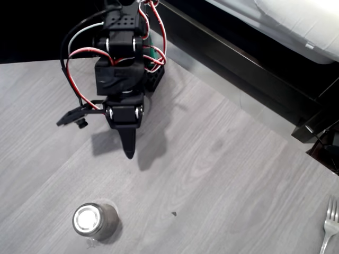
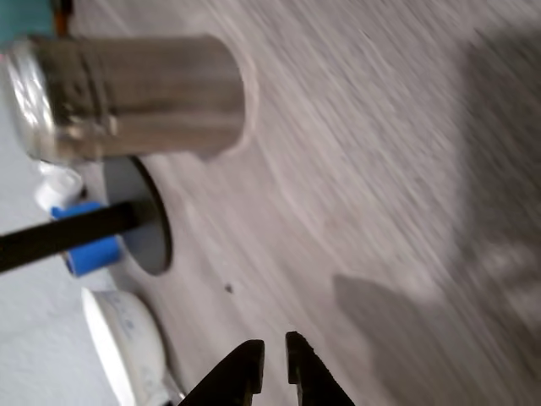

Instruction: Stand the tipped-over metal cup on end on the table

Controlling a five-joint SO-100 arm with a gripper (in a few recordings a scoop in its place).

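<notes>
The metal cup (image 1: pixel 94 221) stands on end on the grey wood-grain table (image 1: pixel 222 174) near the front left of the overhead view, its shiny round end facing up. The wrist view lies on its side. There the cup (image 2: pixel 127 97) is at the top left, its rounded closed end pointing away from the table (image 2: pixel 363 169). My gripper (image 1: pixel 128 151) hangs well behind the cup, apart from it, fingers together and pointing toward the front edge. In the wrist view the gripper (image 2: pixel 270 348) is shut with nothing between its fingers.
A silver fork (image 1: pixel 329 225) lies at the table's front right edge. A black frame (image 1: pixel 238 69) runs past the table's far right edge. Beyond the table, the wrist view shows a dark round stand (image 2: pixel 144 220), a blue item (image 2: pixel 89 245) and a white object (image 2: pixel 127 338).
</notes>
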